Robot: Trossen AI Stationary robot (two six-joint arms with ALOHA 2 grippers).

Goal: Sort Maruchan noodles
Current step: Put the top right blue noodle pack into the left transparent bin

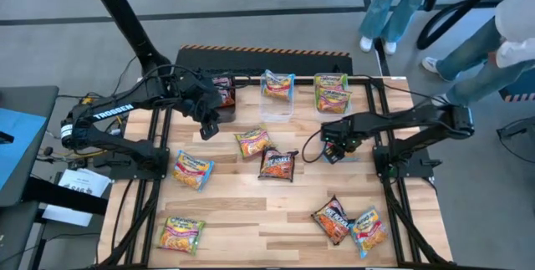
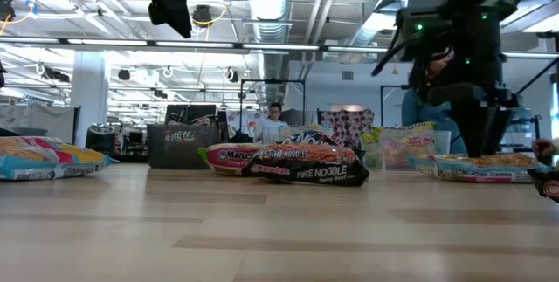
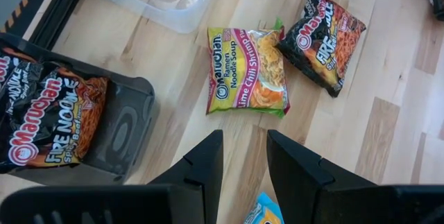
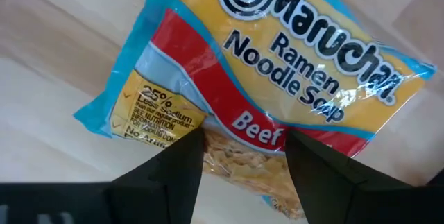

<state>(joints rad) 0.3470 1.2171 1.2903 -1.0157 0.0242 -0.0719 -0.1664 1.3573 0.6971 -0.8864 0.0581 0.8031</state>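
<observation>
Overhead, left claw [image 1: 209, 128] empty beside black box [image 1: 222, 91], fingers parted; right claw [image 1: 333, 150] over blue-edged packet [image 1: 347, 149]; other Maruchan packets scattered across bench [image 1: 251, 211]. From left wrist, green-edged lime chili shrimp packet [image 3: 248, 71] lying just beyond parted fingers [image 3: 201, 165]. From right wrist, spread fingers [image 4: 173, 165] straddling beef packet [image 4: 277, 78], not gripping.

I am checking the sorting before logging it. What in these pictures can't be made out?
- The blue-edged beef packet: hidden under the right tool in the high view; cut off by the edges in the right wrist view.
- Packets in the black box: partly covered by the left arm in the high view.
- Contents of the clear tubs: flavour print too small in the high view.
</observation>
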